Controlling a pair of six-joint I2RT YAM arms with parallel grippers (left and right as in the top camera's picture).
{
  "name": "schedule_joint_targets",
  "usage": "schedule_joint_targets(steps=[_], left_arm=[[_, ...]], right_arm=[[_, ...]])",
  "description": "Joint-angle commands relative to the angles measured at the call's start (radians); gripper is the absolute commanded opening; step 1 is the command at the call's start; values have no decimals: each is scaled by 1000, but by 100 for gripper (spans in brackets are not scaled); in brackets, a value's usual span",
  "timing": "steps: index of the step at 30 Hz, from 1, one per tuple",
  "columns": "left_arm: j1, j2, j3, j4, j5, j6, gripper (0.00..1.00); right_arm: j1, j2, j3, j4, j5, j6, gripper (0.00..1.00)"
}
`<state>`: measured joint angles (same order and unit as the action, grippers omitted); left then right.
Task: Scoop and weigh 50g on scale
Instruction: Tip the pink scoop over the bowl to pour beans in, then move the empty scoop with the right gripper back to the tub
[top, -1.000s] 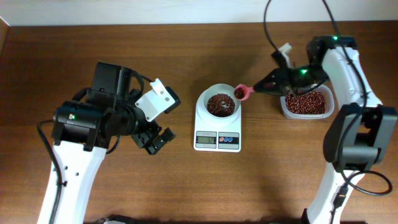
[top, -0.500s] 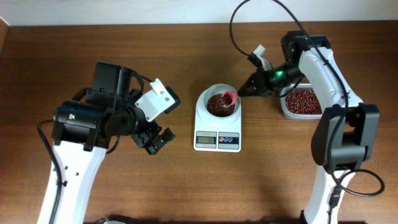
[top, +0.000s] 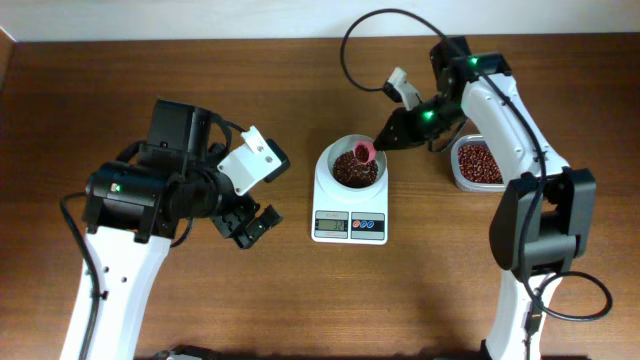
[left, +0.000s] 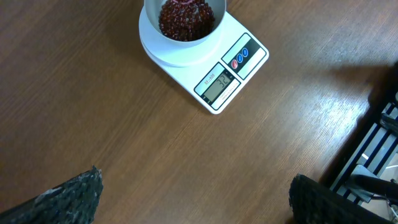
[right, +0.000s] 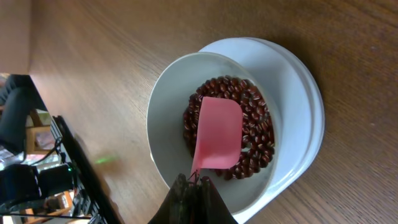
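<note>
From overhead, the scale (top: 349, 214) sat at the middle of the table (top: 300, 300), its white bowl (top: 331, 158) carrying a heap of dark red-brown beans (top: 348, 170). The right gripper (top: 384, 140) reached in from the right, jaws pinched tight on the handle of a pink scoop (top: 364, 152) that hung over the bowl's right rim. A clear tub (top: 476, 163) of the same beans stood well apart to the right of the scale. The left gripper (top: 252, 225) hovered over bare wood to the left of the scale, jaws spread wide and holding nothing. In the left wrist view, both fingers (left: 68, 196) framed empty tabletop, with the scale (left: 245, 65) ahead and its display (left: 221, 84) lit; the beans (left: 186, 15) showed at the top edge. In the right wrist view, the right gripper (right: 193, 186) was clamped on the scoop (right: 217, 134), which tilted down, mouth toward the beans (right: 256, 134) inside the bowl (right: 163, 102).
</note>
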<state>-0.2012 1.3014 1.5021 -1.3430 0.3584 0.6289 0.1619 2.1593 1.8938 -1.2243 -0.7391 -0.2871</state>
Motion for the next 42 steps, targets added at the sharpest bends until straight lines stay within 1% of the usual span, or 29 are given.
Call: schedule_joint_targets(steps=[1, 6, 10, 15, 23, 25, 26, 28, 29, 30, 33, 36, 39, 42], left_arm=[[5, -11, 20, 2, -3, 15, 99], [5, -11, 20, 2, -3, 15, 99], [5, -11, 20, 2, -3, 15, 99], [5, -11, 20, 2, -4, 15, 99], [5, -11, 20, 2, -4, 15, 99], [5, -11, 20, 2, -3, 15, 99], [5, -11, 20, 2, -3, 15, 99], [5, -11, 20, 2, -3, 15, 99], [5, -11, 20, 2, -4, 15, 99], [5, -11, 20, 2, -3, 15, 99], [5, -11, 20, 2, -4, 15, 99], [5, -11, 20, 2, -3, 15, 99], [5, -11, 20, 2, -3, 15, 99], [5, -11, 20, 2, -3, 15, 99]], right_arm=[[31, -22, 24, 4, 105, 3, 4], [75, -84, 26, 10, 226, 4, 4], [136, -140, 26, 10, 378, 7, 4], [232, -145, 25, 15, 574, 15, 4], [250, -162, 26, 38, 621, 50, 4], [253, -162, 26, 41, 589, 67, 4], [266, -162, 26, 32, 557, 43, 4], [276, -162, 26, 41, 635, 34, 4], [275, -162, 26, 51, 715, 50, 4], [274, -162, 27, 55, 752, 84, 4], [279, -164, 31, 47, 635, 82, 4], [275, -179, 66, 10, 616, 82, 4], [256, -250, 145, -27, 558, 82, 4], [195, -355, 156, -28, 560, 83, 4]])
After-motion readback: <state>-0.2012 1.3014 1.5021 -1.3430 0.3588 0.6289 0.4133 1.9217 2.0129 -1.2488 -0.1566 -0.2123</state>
